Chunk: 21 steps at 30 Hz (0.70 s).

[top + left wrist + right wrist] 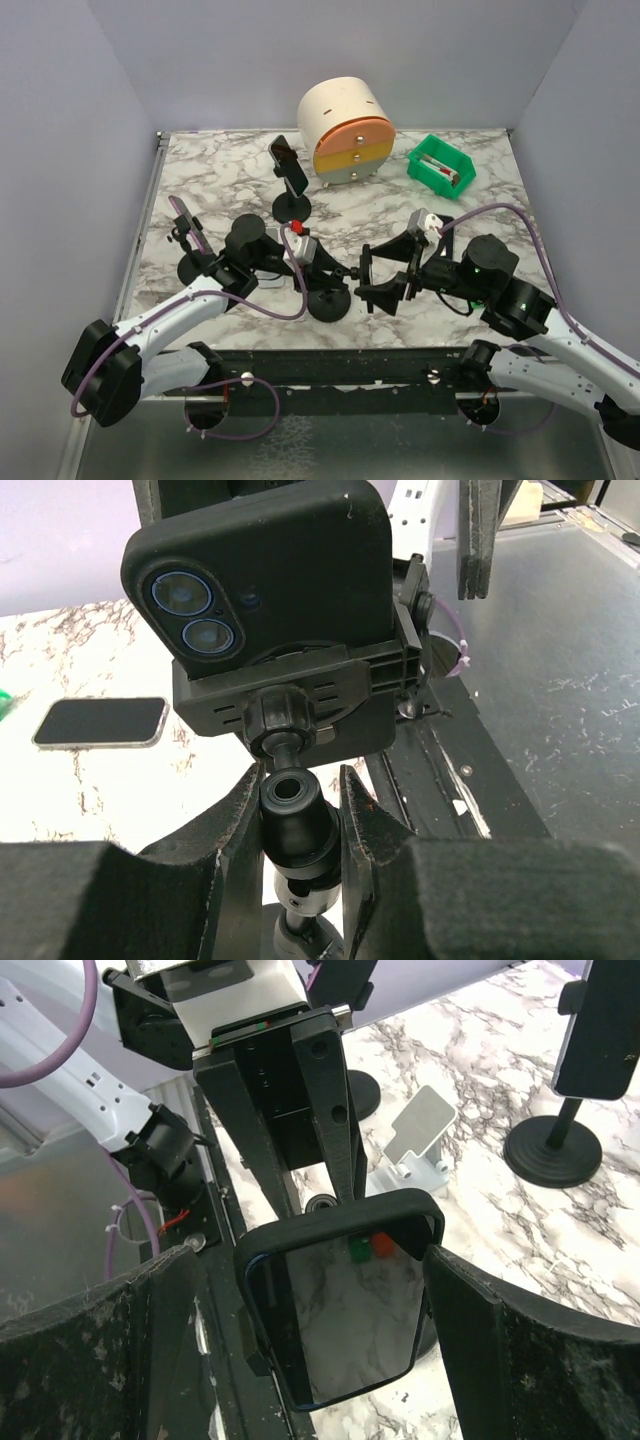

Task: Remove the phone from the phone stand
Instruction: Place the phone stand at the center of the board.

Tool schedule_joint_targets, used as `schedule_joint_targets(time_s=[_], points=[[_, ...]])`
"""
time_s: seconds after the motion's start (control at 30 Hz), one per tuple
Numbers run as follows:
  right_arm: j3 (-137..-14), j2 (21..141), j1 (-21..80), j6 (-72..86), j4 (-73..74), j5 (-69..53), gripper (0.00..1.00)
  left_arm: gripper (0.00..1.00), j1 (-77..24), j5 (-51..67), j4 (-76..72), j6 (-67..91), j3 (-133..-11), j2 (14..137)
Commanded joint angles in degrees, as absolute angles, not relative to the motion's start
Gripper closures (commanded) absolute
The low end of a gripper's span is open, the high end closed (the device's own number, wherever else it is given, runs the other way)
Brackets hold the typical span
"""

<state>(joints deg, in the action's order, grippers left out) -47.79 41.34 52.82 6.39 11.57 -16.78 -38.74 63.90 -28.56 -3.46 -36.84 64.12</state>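
- We find the phone [260, 570] on the phone stand [328, 302] at the table's [200, 170] 6 o'clock;
- the left gripper [297, 815] sits at the stand's 9, the right gripper [375, 275] at its 3;
- drum [345, 128] at 12, bin [441, 166] at 2.

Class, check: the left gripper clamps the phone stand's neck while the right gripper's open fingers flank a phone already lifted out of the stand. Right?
No: the phone is still clamped in the phone stand, as the left wrist view shows. The left gripper and right gripper are as stated.
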Motion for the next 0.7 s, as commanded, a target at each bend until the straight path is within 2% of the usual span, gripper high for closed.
schedule_joint_targets(time_s=[0.0,0.17,0.33,0.5,0.67], points=[[-49.05,42.38,52.99,6.06,9.70,-21.39,0.01,1.00,-39.74,67.95,-31.90,-3.57,-38.90,60.55],[-48.00,40.82,52.92,6.97,9.33,-19.76,0.00,1.00,-39.92,67.68,-31.88,-3.95,-38.48,59.99],[-48.36,33.57,53.00,5.98,12.93,-17.89,0.00,1.00,-40.22,67.59,-31.90,-4.50,-37.61,58.38],[-48.64,30.67,52.99,5.42,16.50,-23.37,0.01,1.00,-40.99,68.92,-31.90,-4.34,-38.17,57.34],[-47.63,29.36,53.00,4.34,13.52,-27.72,0.00,1.00,-42.36,70.61,-31.90,-3.74,-39.38,56.14]])
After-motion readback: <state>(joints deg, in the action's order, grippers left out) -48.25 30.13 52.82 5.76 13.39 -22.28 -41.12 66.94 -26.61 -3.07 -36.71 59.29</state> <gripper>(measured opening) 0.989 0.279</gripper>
